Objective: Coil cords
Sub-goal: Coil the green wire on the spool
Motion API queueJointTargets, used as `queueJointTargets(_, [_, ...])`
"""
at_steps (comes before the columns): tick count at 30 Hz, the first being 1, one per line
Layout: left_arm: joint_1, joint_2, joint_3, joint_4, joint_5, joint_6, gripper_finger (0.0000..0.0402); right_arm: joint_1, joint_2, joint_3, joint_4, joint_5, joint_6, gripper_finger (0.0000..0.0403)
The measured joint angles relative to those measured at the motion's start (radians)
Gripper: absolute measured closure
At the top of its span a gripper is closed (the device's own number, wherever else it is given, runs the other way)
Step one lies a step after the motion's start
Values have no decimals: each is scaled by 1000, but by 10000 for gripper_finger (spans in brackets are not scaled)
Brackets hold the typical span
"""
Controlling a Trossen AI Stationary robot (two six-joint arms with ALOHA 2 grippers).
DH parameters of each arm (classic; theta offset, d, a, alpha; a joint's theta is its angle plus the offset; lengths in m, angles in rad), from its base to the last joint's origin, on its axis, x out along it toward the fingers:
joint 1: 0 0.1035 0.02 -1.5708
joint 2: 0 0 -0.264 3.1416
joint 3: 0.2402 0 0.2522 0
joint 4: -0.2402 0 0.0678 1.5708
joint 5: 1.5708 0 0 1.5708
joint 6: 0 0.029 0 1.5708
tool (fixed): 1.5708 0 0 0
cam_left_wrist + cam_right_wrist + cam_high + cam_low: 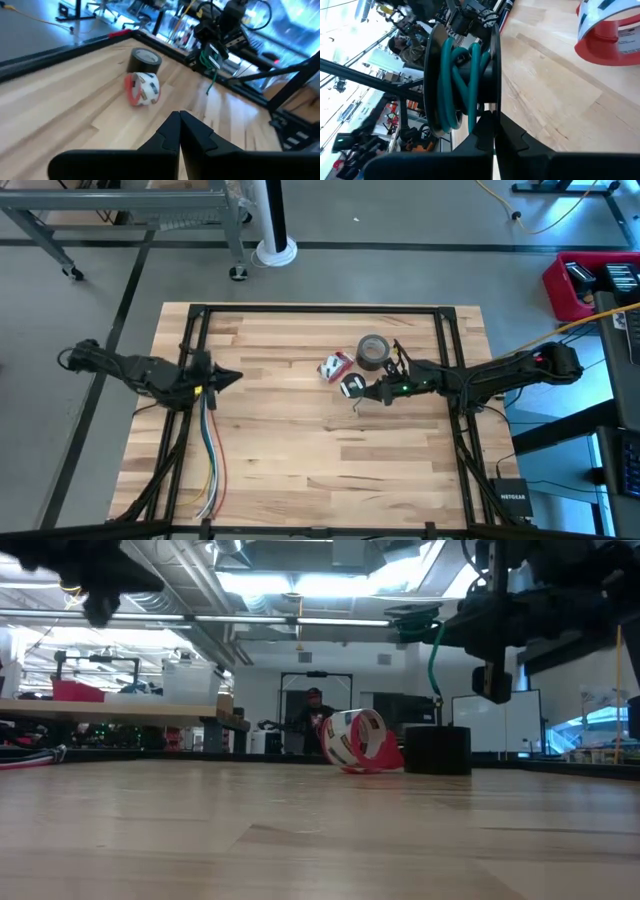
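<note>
Right end effector (352, 386) clenched on the cord (462, 82), held above the bench (300, 450) right of centre; mostly coiled (one tail dangling). Left end effector (232, 377) clenched, empty, left edge.

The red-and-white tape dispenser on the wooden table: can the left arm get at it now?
Probably yes. The left gripper, fingers shut, points at the red-and-white tape dispenser across bare wooden table. Whether the arm stretches that far is uncertain.

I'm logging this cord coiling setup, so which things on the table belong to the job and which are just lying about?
Job:
- cord, coiled, gripped by the right tool
- left tool, shut, waiting at the table's left

Lying about:
- grey tape roll
- red-and-white tape roll
- coloured wires
</note>
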Motion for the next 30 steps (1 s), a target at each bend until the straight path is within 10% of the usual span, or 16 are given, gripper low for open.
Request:
queueJointTargets(11, [-54, -113, -401, 700, -11, 108, 402, -1, -159, 0, 2, -50, -15, 402])
queueJointTargets(30, [-52, -110, -456, 814, 28, 190, 402, -1, -687, 0, -575, 156, -91, 402])
